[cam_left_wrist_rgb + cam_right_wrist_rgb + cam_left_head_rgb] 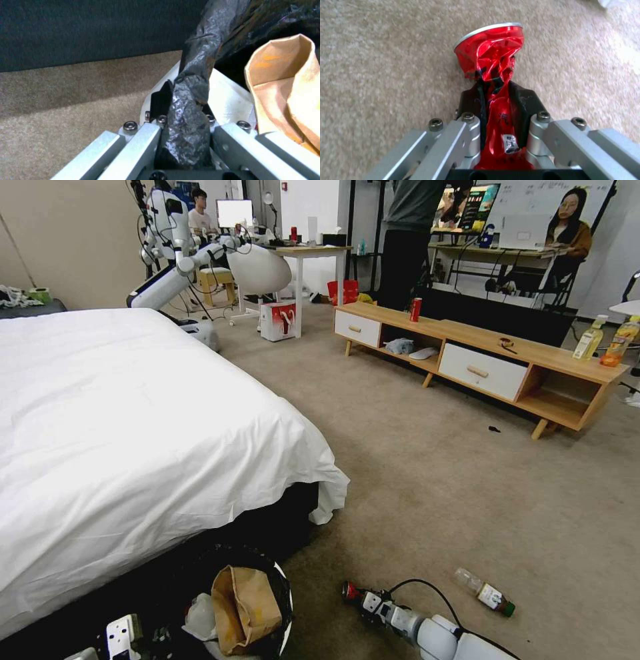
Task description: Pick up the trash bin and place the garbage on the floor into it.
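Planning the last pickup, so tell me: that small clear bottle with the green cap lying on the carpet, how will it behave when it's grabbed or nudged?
The small clear green-capped bottle lies on its side on the carpet, so a nudge would probably roll it, though the pile may slow it. It looks like thin plastic, likely light. Its smooth round body could slip between jaws unless gripped across its width.

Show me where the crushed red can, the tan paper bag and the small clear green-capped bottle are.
crushed red can (490, 57): right wrist view, on its crumpled upper body.
tan paper bag (245, 607): head view, on its creased front, inside the bin.
small clear green-capped bottle (485, 592): head view, on its middle, lying on the carpet.
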Available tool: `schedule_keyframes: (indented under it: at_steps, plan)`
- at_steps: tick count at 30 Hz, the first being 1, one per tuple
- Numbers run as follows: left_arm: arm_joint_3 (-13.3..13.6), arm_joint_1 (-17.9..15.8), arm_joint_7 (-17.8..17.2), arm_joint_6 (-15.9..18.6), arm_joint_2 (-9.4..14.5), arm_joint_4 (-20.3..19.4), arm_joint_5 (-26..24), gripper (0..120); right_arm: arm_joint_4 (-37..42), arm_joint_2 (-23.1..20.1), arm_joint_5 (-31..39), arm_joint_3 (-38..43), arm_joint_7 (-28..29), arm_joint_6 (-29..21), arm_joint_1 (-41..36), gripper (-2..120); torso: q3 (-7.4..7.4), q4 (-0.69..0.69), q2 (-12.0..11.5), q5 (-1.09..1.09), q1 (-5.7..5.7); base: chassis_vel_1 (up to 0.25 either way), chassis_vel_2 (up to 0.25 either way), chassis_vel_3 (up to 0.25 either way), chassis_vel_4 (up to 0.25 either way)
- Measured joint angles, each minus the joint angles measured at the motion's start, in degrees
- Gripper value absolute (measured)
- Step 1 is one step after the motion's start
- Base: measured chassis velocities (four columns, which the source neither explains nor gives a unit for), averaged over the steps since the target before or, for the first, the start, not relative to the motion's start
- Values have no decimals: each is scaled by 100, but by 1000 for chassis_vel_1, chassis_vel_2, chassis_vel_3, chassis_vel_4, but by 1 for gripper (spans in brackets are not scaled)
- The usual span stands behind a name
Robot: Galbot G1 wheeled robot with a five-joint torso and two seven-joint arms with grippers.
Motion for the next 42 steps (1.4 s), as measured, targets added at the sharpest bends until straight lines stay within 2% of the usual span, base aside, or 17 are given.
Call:
schedule_keyframes:
  at_steps: [7, 12, 15, 19, 20, 21, 27, 28, 30, 35, 42]
  plan:
    - [26, 0, 0, 5, 0, 23, 16, 2, 173, -143, 241, 87, 71, -50, -153, 14, 0, 0, -2, 0, 0, 0, 0, 0, 0]
    - [57, 6, 1, 8, 0, 30, 34, 2, 532, -375, 396, 288, 174, -91, -326, 14, 3, -6, -3, 0, 0, 0, 0, 0, 0]
    - [104, 10, 3, 25, 0, 15, 37, 2, 1502, -755, 740, 664, 354, -197, -570, 14, 2, 0, -3, 0, 0, 0, 0, 0, 0]
    - [122, 8, -2, 37, 0, 5, 31, 2, 1995, -944, 869, 879, 426, -241, -674, 14, 2, 0, -3, 0, 0, 0, 0, 0, 0]
    - [143, -2, -15, 69, 0, -26, -27, 2, 2497, -1165, 1017, 1123, 501, -266, -764, 14, 1, 0, -3, -1, 0, 0, 0, 0, 0]
    - [143, -2, -15, 69, 0, -26, -27, 2, 2497, -1165, 1017, 1123, 501, -266, -764, 14, 1, 0, -3, -1, 0, 0, 0, 0, 0]
    - [149, -30, -56, 143, 47, -89, -271, 2, 3878, -1701, 1609, 1676, 697, -379, -901, 14, 1, -1, -2, -1, 0, 0, 0, 0, 0]
    - [149, -30, -56, 143, 47, -89, -271, 2, 3878, -1701, 1609, 1676, 697, -379, -901, 14, 1, -1, -2, -1, 0, 0, 0, 0, 0]
    - [145, -46, -91, 152, 133, -129, -435, 2, 4336, -1863, 1762, 1770, 735, -303, -784, 14, 1, 0, -2, 0, 0, 0, 0, 0, 0]
    - [60, -103, -100, 154, 281, -154, -576, 2, 4822, -2003, 2090, 1754, 768, -269, -369, 14, 1, 0, -2, -1, 0, 0, 0, 0, 0]
    - [-14, -201, -93, 143, 416, -185, -718, 2, 5335, -1932, 2570, 1528, 744, -138, 312, 14, 1, 1, -2, -1, 0, 0, 0, 0, 0]
